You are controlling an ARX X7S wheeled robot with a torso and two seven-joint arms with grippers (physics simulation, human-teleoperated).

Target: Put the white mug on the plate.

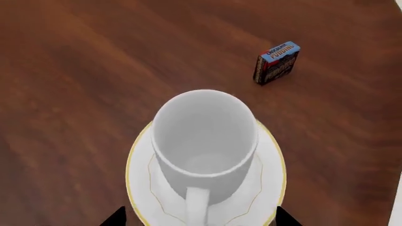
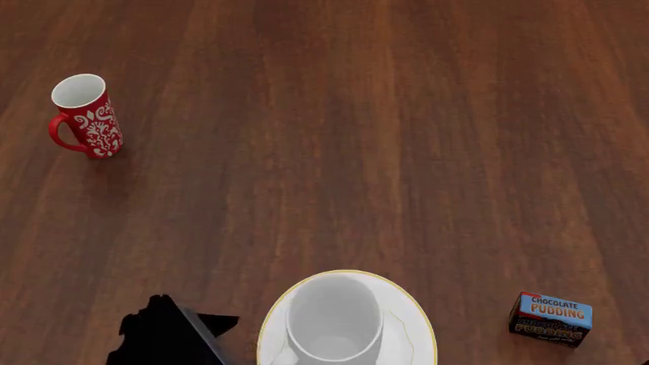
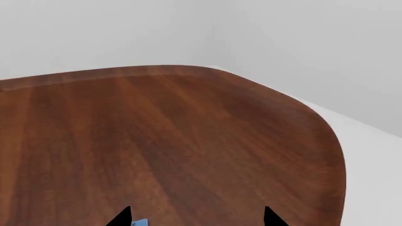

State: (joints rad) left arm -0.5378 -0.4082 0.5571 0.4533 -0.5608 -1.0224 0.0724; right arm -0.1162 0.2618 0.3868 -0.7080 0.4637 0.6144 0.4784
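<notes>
The white mug [image 2: 333, 323] stands upright on the plate [image 2: 411, 323], a round white plate with a thin gold rim, at the table's near edge. In the left wrist view the mug [image 1: 205, 141] sits in the plate's [image 1: 141, 174] well with its handle toward the camera. My left gripper [image 1: 197, 221] is open, its two dark fingertips [image 1: 116, 217] wide apart on either side of the plate, holding nothing. Its dark body shows in the head view [image 2: 172, 334] left of the plate. My right gripper [image 3: 196, 220] is open and empty over bare table.
A red mug with white floral pattern [image 2: 87, 115] stands at the far left. A chocolate pudding box [image 2: 551, 318] lies right of the plate; it also shows in the left wrist view [image 1: 277, 62]. The table's rounded far corner [image 3: 314, 117] shows in the right wrist view.
</notes>
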